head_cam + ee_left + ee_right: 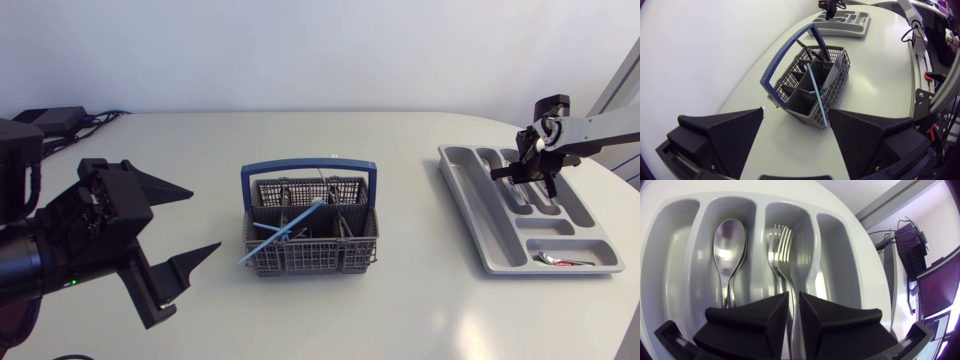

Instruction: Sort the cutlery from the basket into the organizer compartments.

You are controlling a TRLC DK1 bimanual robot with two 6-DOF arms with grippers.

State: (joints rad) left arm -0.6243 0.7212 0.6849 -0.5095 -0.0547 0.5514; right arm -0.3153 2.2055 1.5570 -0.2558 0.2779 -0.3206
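The right tool point(794, 311) is closed on the handle of a fork point(785, 245), one finger on each side. The fork hangs lengthwise over the organizer point(758, 235) compartment that already holds another fork, with its tines pointing away from the wrist. The step in hand appears to be placing this fork.

Procedure: keep the fork parallel to the compartment walls. Lower it until it rests on the fork beneath, then spread the fingers only enough to free the handle. The dividers stand close on both sides, so a wide opening risks striking them. Lift straight up before any sideways travel. The neighbouring compartment holds spoons point(730, 240); do not drift across that divider.

Clearance: the organizer lies toward the right edge of the table point(420, 310), with a red-handled item point(565, 262) in its crosswise end compartment. Bare table separates the organizer from the basket point(310, 255), leaving open room for a return path.

The basket stands mid-table with its blue handle point(308, 167) upright — approach from above and clear of it. A long blue piece point(285, 235) leans across the compartments and over the rim. The left tool point(204, 218) hovers beside the basket — fingers spread wide, holding nothing, well apart from the right arm.
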